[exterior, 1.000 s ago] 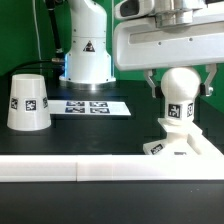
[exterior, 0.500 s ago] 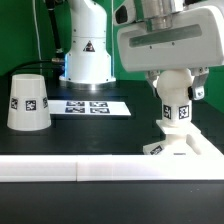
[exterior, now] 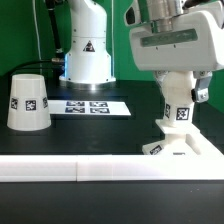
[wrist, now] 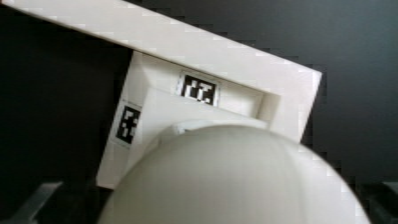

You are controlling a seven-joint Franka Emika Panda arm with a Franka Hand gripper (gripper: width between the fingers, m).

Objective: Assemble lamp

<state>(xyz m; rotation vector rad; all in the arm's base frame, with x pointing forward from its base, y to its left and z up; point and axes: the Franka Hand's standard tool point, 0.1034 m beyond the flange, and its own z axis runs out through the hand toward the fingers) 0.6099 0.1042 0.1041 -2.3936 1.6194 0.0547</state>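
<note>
Hand: the arm's white two-finger hand [exterior: 181,90] hangs at about 3 o'clock in the exterior view, with its silver-grey fingers [exterior: 203,92] on either side of the bulb. Honestly can't tell if they're squeezing it or just sitting close, because the hand's body hides the top of the bulb.

Bulb: round white plastic bulb [exterior: 180,112], upright. Its neck and a black-and-white square tag show just below the hand, and it stands on the base. In the wrist view its dome fills the lower middle of the picture.

Base: flat square white plastic base [exterior: 190,147] on the black desk [exterior: 60,145], around 4 o'clock in the exterior view, right under the bulb. The wrist view shows two tags on its top face.

Shade: tapered white cup-like shade [exterior: 28,100], wide end down at 9 o'clock, tag facing the camera, well apart from the hand.

Marker board: thin flat white marker board [exterior: 95,106] with printed tags, lying near the middle between shade and base.

Bar: long white border bar [exterior: 100,170] running along the 6 o'clock edge.

Mount: the arm's white mount [exterior: 87,55] stands at 12 o'clock, behind the marker board.
</note>
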